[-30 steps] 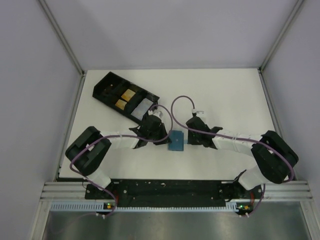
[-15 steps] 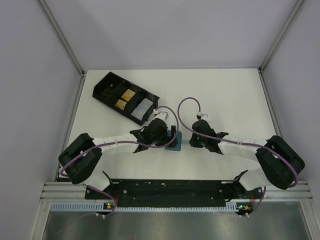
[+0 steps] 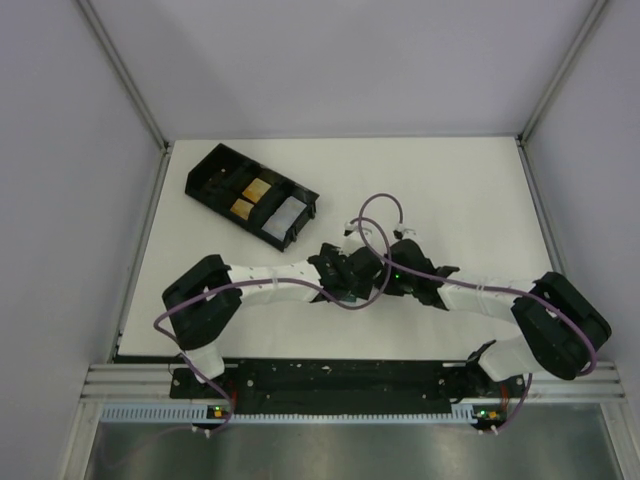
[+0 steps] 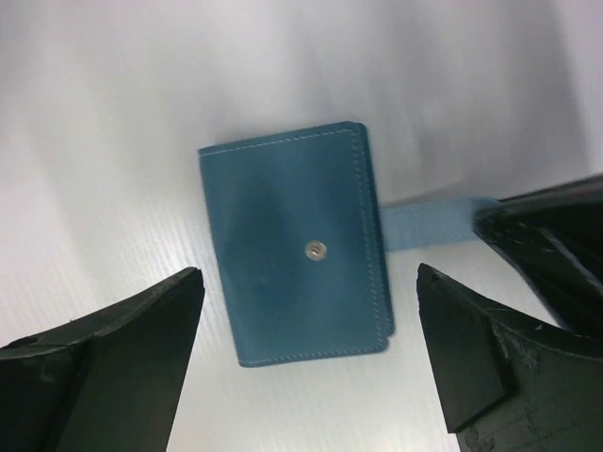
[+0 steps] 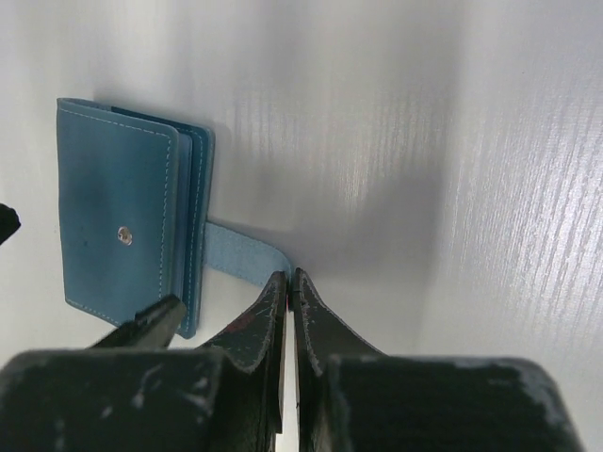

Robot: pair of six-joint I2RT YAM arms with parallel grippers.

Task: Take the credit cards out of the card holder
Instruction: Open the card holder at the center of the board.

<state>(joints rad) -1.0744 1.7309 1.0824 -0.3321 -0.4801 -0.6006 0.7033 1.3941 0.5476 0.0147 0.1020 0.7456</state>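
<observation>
Black tray [image 3: 213,177] on white table [image 3: 460,190]

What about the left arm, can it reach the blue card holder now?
Probably yes: the left pincer is open over the card holder, nothing between them. The right pincer only pinches the tab at one side.

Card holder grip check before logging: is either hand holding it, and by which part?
The right hand pinches the card holder by the end of its pale strap tab; the left hand is open, holding nothing.
</observation>
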